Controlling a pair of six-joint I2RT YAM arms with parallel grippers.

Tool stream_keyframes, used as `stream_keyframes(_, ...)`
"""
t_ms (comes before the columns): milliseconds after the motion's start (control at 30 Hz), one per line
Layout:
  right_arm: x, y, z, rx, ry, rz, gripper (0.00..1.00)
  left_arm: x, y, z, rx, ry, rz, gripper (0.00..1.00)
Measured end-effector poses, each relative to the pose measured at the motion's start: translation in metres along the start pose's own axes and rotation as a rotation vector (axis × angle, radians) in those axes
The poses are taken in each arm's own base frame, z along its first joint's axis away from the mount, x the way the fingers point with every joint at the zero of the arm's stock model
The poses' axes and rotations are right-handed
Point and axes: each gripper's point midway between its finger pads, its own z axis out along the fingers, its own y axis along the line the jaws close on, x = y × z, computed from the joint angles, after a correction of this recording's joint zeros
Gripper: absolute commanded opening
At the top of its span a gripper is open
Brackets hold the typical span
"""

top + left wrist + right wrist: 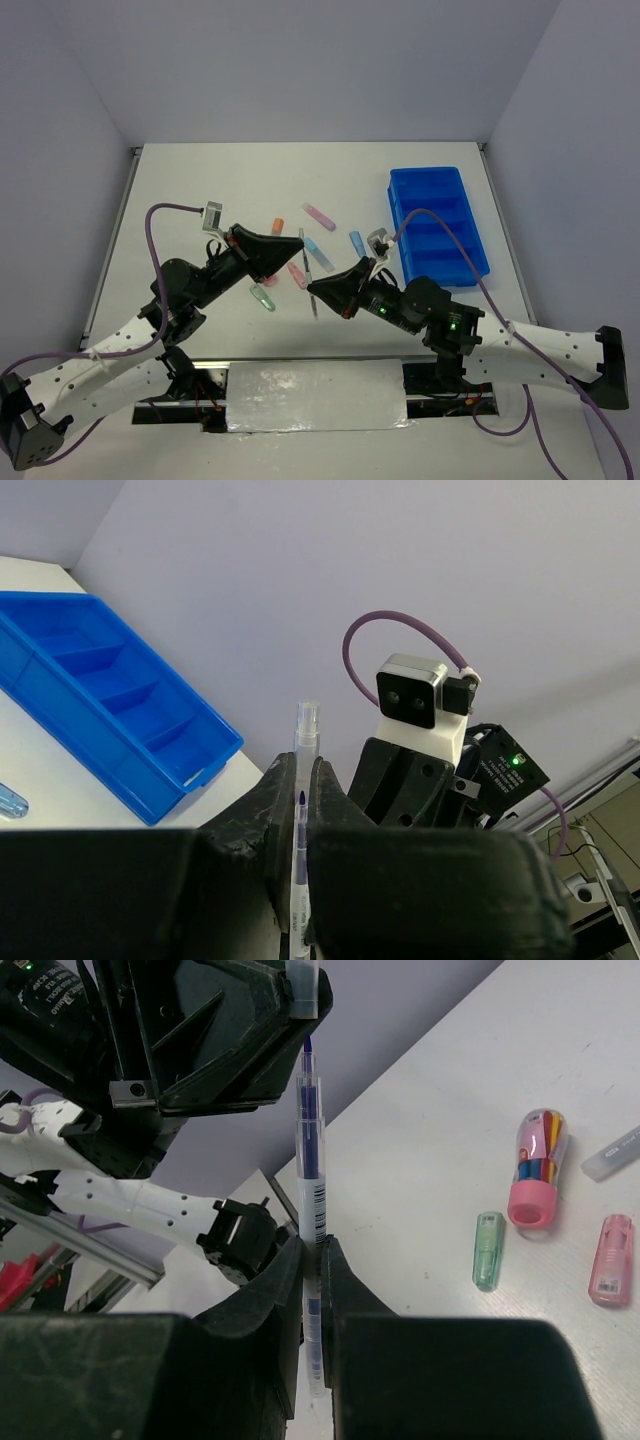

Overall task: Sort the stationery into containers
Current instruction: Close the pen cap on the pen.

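A thin clear pen (302,245) with blue ink hangs above the table, held by both grippers. My left gripper (290,262) is shut on its clear cap end (306,725), and the blue tip shows inside between the fingers. My right gripper (318,290) is shut on the barcoded barrel (312,1160), which runs up into the left gripper's jaws. The blue four-compartment tray (438,225) lies at the right, apart from both grippers, and its compartments show nothing inside (100,700). Loose markers lie under and behind the grippers.
On the table lie an orange marker (278,226), some pink ones (320,214), two blue ones (316,250) (356,242) and a green one (264,297). The right wrist view shows a green cap (487,1250), a pink-based clear marker (535,1165) and a pink piece (610,1260).
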Motion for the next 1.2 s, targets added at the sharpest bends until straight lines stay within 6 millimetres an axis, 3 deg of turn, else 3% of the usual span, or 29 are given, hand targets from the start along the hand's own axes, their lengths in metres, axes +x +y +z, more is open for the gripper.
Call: stream_keyframes(1200, -0.0081, -0.0039, 0.0085, 0.050, -0.022, -0.017, 0.00, 0.0000, 0.0009, -0.0019, -0.007, 0.003, 0.004, 0.00)
